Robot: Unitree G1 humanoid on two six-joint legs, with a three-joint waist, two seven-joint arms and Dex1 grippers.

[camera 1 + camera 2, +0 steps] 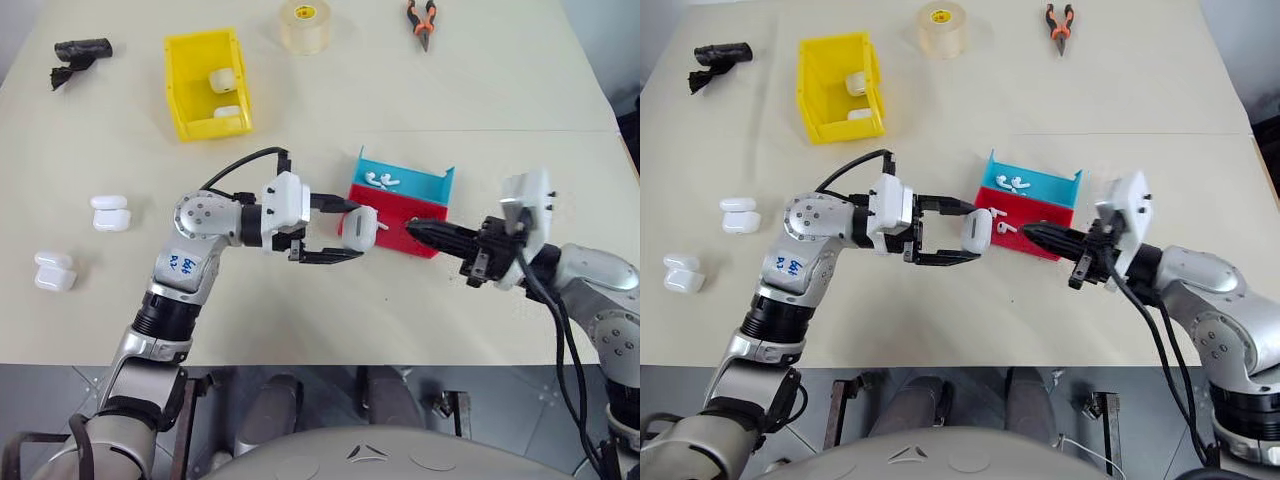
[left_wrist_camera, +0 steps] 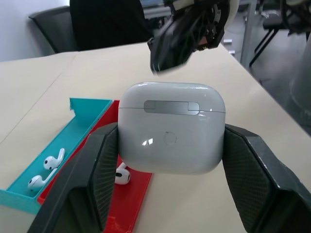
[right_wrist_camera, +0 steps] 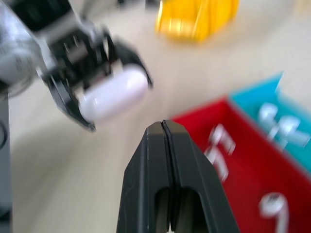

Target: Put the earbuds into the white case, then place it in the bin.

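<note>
My left gripper [image 1: 352, 232] is shut on the white case [image 2: 171, 128], held lid closed a little above the table beside the red and blue tray [image 1: 398, 208]. My right gripper [image 1: 415, 228] is shut on nothing. It points at the case from the other side, over the tray's red half, with a small gap to the case. Two earbuds [image 1: 380, 180] lie in the blue half, and more earbuds [image 1: 1002, 222] lie in the red half. The yellow bin [image 1: 180, 90] stands at the far left of the table.
Two white cases [image 1: 222, 80] lie inside the bin. Two more cases [image 1: 110, 213] [image 1: 55, 272] sit on the table at the left. A tape roll [image 1: 305, 25], orange pliers [image 1: 421, 20] and a black object [image 1: 78, 55] lie along the far edge.
</note>
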